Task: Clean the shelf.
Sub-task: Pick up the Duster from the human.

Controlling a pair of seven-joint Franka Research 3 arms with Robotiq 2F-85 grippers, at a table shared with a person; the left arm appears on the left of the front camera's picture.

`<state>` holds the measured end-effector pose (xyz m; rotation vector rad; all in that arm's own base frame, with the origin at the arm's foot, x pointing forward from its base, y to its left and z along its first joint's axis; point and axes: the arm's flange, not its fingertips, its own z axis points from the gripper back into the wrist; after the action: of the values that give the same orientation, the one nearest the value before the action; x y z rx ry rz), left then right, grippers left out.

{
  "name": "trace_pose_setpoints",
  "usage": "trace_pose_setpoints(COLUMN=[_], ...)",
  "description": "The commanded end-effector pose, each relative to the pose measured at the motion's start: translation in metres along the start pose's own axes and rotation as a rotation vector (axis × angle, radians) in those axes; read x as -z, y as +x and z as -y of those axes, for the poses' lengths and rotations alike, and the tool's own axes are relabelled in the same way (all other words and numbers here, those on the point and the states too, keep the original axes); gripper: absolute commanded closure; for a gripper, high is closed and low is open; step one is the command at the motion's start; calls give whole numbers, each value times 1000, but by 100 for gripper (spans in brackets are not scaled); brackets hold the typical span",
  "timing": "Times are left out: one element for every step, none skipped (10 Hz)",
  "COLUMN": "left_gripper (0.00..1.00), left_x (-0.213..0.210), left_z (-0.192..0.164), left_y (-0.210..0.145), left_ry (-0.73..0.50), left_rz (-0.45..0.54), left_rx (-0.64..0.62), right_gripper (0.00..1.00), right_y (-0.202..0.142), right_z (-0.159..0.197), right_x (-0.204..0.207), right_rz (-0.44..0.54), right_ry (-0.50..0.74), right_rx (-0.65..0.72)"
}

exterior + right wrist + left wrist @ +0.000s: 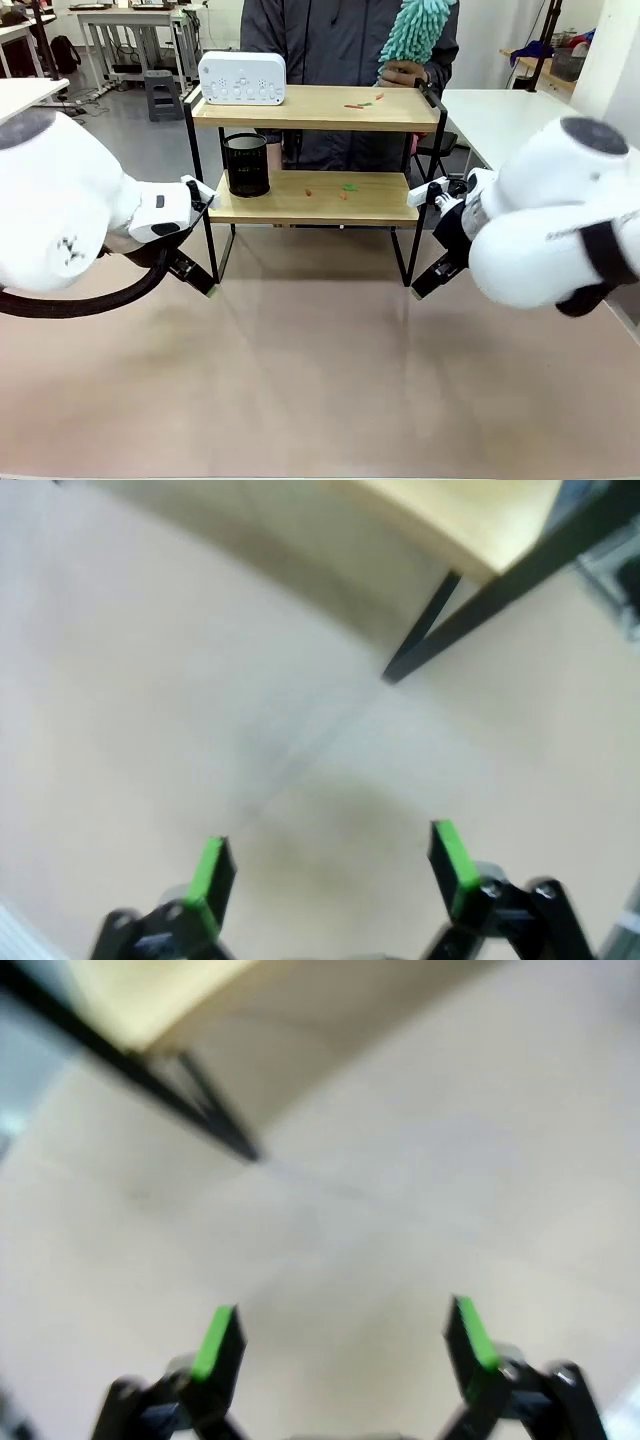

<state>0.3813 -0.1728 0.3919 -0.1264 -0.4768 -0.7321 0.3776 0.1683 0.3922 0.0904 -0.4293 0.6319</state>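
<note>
The shelf (318, 108), two light wooden boards in a thin black frame, stands at the middle back of the table. Small orange and green scraps (362, 101) lie on its top board, and more scraps (341, 190) on the lower one. Behind it a person holds a teal fluffy duster (415, 35) over the right end. My left gripper (198, 278) hangs open by the shelf's left front leg, my right gripper (428, 283) open by the right front leg. In the left wrist view my left gripper (345, 1340) is open over bare table, a shelf corner (180, 1000) beyond. The right wrist view shows my right gripper (330, 870) open, with the shelf leg (430, 630) ahead.
A white box-like device (242, 78) sits on the top board's left end. A black cup (246, 165) stands on the lower board's left end. The beige tabletop (320, 370) spreads wide in front of the shelf. Other white tables and a stool stand behind.
</note>
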Motion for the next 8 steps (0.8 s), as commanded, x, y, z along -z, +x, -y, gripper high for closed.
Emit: trace_pose_setpoints(left_gripper=[0,0,0,0,0,0,0,0], left_x=[-97,-139,-172,-191,-196,-191,-177,-151], left_z=[-16,-35,-66,-107,-143,-179,-207,-223], left_y=[-6,-14,-30,-58,-91,-128,-167,-196], left_ry=[-216,-266,-316,-415,-514,-613,-611,-582], left_rz=[-128,-73,31,158,293,478,697,899], left_rx=[7,-89,-233,-433,-601,-799,-964,-1155], right_gripper=[0,0,0,0,0,0,0,0], right_y=[-6,-24,-55,-103,-151,-196,-234,-263], right_z=[24,55,92,137,173,201,220,232], right_x=[-110,-162,-199,-218,-213,-193,-162,-129], right_rz=[-9,105,262,455,597,676,704,713], right_ry=[175,276,436,619,732,830,890,945], right_rx=[222,416,584,747,921,1073,1222,1354])
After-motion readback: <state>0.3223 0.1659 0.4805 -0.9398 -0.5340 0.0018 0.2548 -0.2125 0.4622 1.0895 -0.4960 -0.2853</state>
